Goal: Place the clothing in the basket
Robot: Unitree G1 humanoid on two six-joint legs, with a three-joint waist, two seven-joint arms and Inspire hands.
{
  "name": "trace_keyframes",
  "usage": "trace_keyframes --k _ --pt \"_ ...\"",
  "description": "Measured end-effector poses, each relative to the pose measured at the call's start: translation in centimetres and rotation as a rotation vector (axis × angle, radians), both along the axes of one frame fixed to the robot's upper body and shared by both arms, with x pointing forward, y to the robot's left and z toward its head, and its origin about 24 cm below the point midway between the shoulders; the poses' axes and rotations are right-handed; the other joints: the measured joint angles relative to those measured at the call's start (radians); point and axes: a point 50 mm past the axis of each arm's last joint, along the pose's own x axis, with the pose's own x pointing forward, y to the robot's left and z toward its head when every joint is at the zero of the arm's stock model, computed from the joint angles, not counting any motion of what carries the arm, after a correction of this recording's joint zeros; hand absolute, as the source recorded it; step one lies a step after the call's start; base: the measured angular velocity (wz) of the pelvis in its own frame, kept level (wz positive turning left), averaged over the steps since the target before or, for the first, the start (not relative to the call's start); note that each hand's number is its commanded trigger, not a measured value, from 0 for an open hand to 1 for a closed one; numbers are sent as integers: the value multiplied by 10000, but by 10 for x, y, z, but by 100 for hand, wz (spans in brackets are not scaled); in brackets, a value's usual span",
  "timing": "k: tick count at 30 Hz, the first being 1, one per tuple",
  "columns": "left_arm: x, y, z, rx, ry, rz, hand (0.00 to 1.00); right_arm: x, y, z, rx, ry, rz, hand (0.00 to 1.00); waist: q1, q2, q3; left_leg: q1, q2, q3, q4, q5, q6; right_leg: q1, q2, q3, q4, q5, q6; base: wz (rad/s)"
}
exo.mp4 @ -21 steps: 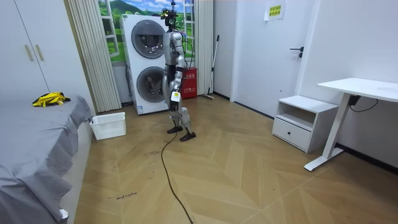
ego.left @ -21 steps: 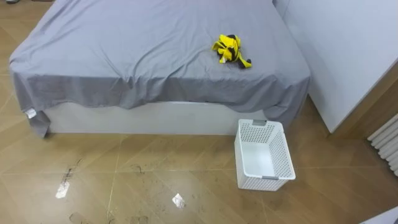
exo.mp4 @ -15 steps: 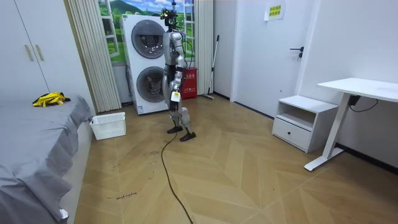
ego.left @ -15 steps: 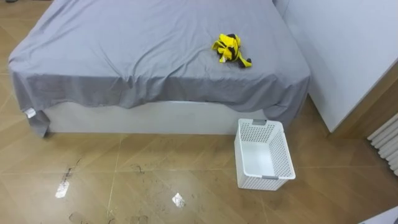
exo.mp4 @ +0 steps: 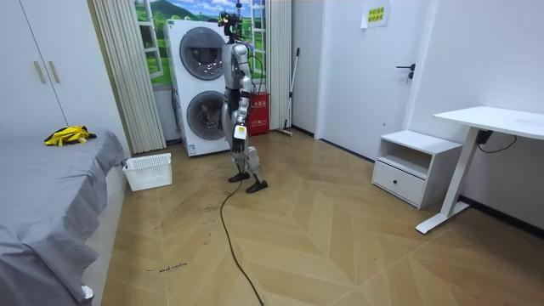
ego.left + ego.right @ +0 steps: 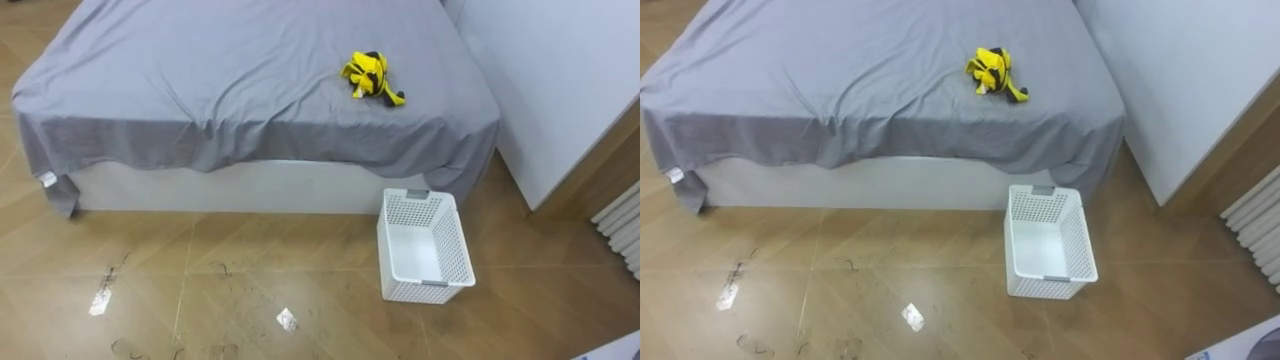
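Nothing moves but the camera, slightly. Clothes (image 6: pixel 372 78) lie bunched on bed (image 6: pixel 200 90), 12 o'clock of basket (image 6: pixel 425 250). Robot stands well off by washers (image 5: pixel 202 85); left hand (image 5: pixel 240 127) open or closed, cannot tell. Risks: walking in kicks basket; long reach snags sheet.

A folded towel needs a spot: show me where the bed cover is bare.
The grey bed cover is bare from its left edge across to the yellow and black clothes, which lie near its right side. The white basket on the floor below them stands empty. Nowhere is crowded.
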Motion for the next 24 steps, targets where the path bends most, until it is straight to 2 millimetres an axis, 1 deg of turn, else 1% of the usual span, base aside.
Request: trace_keyframes --k 5,8,10,11,12,13,14,15,16,17,18,19,20,21,22,23,24 --pt "-3 1 -1 -104 196 -9 0 -1 0 0 27 83 -26 0 0 1 -1 -11 0 7 61 0 -1 16 -1 7 -4 -26 1 0" --pt "0 1 0 -146 134 -12 0 -1 0 0 24 75 -13 0 -6 -2 -1 -21 25 15 76 -28 -1 -8 14 -34 24 -93 -20 0" --pt "0 2 0 -136 125 79 0 1 0 0 54 6 -8 0 -10 -11 -3 -29 78 25 163 -107 -29 -85 46 -71 281 -265 -59 2" --pt "-3 4 0 -185 106 439 0 -1 0 0 100 64 -16 0 30 -29 4 -43 130 44 395 -254 -83 -191 78 -69 574 -451 -113 -9" --pt "-4 6 0 -191 65 715 0 -1 0 0 133 71 0 0 81 -35 5 -141 258 173 910 -536 -167 -349 160 -72 922 -718 -204 -16" --pt "-5 7 1 -217 37 937 0 0 0 0 137 63 73 0 110 -43 0 -279 328 248 1329 -697 -242 -415 188 -81 1113 -867 -288 -21" --pt "-6 10 1 -284 -57 1417 0 1 0 0 129 52 263 0 160 -107 4 -774 455 417 2491 -890 -355 -526 209 -86 1405 -1082 -433 -12" --pt "-5 11 1 -331 -141 1682 0 1 1 0 131 54 290 0 162 -136 -3 -1114 533 481 3233 -894 -363 -515 200 -95 1456 -1126 -481 -10" --pt "-4 11 2 -479 -362 2149 0 -1 -2 0 48 108 277 0 195 -40 0 -1772 754 473 4808 -853 -328 -423 271 -89 1516 -1206 -587 -4" --pt "-3 11 2 -570 -556 2446 0 -2 -6 1 -110 171 264 0 197 73 82 -2438 1005 411 6283 -649 -99 -252 354 20 1609 -1341 -696 0" --pt "-6 12 2 -578 -640 2684 0 -4 -7 1 -186 266 236 0 158 27 56 -2898 874 295 6743 -683 97 -58 309 207 1793 -1602 -711 17" --pt "-4 11 3 -619 -732 2713 0 -6 -7 1 -225 309 214 0 61 -9 63 -3127 632 274 6548 -779 227 9 203 201 1818 -1711 -703 21" --pt "-2 9 2 -748 -894 2778 0 -6 -9 1 -338 350 208 0 28 -113 52 -3667 105 331 5852 -773 227 53 -82 256 1947 -1904 -651 0" --pt "-5 6 2 -815 -884 2816 0 -3 -10 2 -445 349 317 0 100 -169 20 -4183 -374 427 4676 -607 101 68 -298 406 1923 -2010 -584 -22" --pt "-7 6 2 -818 -859 2838 0 -3 -11 2 -508 347 348 0 102 -157 26 -4413 -536 427 3929 -370 -5 106 -371 494 1908 -2076 -556 -39" --pt "-13 7 1 -796 -754 3010 0 -3 -13 2 -564 385 435 0 95 -151 35 -4818 -676 451 2550 509 55 266 -472 564 1858 -2247 -519 -42" --pt "-21 7 1 -799 -612 3211 0 -6 -13 2 -589 480 505 0 145 -153 36 -5016 -670 444 1804 1382 36 493 -588 615 1763 -2430 -499 -41"
